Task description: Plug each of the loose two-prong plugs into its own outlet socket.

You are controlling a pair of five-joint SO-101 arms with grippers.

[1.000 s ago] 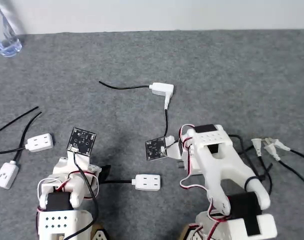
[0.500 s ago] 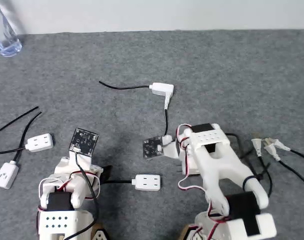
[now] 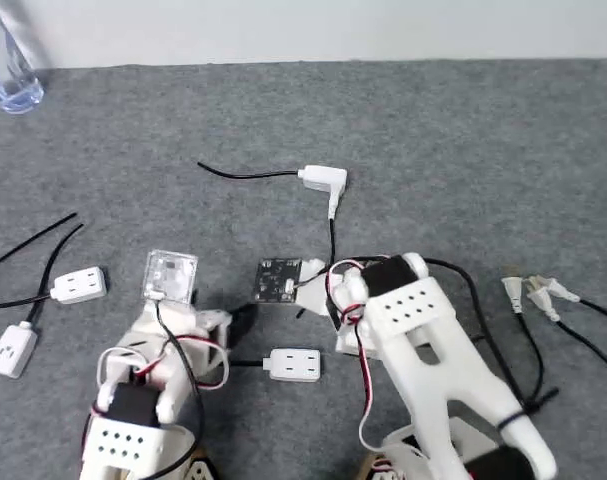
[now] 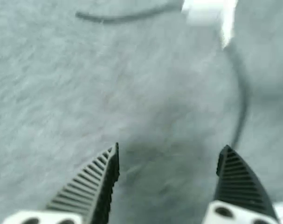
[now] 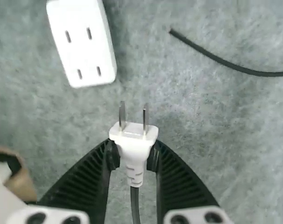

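Observation:
My right gripper (image 5: pixel 132 156) is shut on a white two-prong plug (image 5: pixel 133 139), with the prongs pointing out from the fingers. A little beyond the prongs a white outlet socket (image 5: pixel 81 42) lies flat on the grey carpet, its two pairs of slots facing up. From above, this socket (image 3: pixel 295 364) sits between the two arms. My left gripper (image 4: pixel 167 172) is open above bare carpet, with nothing between its ribbed black fingers (image 4: pixel 97 184). Farther off lies a white plug block (image 4: pixel 206 9) on a black cord (image 3: pixel 323 180). Three loose plugs (image 3: pixel 533 292) lie at the right.
Two more white sockets (image 3: pixel 80 285) (image 3: pixel 11 351) on black cords lie at the left. A clear bottle (image 3: pixel 8 70) stands at the back left corner. A black cable end (image 5: pixel 225 60) crosses the carpet near the held plug. The far half of the carpet is open.
The right arm has swung left with the plug, bringing it over towards the socket between the arms. The left arm has shifted slightly right and forward.

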